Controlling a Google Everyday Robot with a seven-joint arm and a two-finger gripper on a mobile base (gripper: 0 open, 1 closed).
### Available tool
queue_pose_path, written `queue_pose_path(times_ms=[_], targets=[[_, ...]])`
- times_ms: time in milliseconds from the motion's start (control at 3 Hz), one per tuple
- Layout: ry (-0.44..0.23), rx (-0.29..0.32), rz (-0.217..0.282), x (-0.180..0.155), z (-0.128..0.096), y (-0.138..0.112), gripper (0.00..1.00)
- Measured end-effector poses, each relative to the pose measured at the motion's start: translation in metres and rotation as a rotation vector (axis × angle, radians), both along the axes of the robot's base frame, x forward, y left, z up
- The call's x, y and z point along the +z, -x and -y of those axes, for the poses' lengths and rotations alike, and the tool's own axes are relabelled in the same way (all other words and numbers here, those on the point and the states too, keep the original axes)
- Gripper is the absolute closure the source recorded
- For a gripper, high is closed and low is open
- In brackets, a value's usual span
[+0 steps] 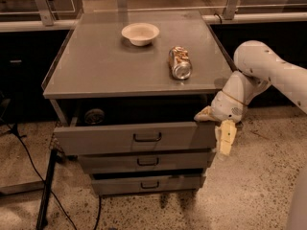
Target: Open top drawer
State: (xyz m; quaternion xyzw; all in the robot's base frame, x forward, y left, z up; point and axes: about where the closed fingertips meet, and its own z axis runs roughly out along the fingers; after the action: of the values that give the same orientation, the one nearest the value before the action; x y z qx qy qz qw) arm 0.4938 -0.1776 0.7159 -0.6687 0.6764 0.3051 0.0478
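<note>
The top drawer (110, 139) is a wide grey metal drawer with a small black loop handle (147, 137) at its centre. It stands pulled out from the cabinet, with a dark gap behind its front. My gripper (221, 134) hangs from the white arm (261, 71) at the drawer's right front corner, its yellowish fingers (226, 138) pointing down beside the drawer front. It holds nothing that I can see.
Two narrower grey drawers (144, 162) (146, 184) sit below. On the cabinet top (100, 66) stand a white bowl (140, 33) and a can (180, 63) lying on its side. A black cable (29, 162) and stand leg run on the floor at left.
</note>
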Motion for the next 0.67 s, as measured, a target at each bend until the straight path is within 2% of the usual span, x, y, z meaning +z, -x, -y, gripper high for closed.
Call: queue_pose_path(times_ms=[333, 667], targets=[[0.018, 0.071, -0.051, 0.0074, 0.0036, 0.0165, 0.00], [0.029, 0.137, -0.050, 0.0094, 0.0003, 0.0190, 0.00]])
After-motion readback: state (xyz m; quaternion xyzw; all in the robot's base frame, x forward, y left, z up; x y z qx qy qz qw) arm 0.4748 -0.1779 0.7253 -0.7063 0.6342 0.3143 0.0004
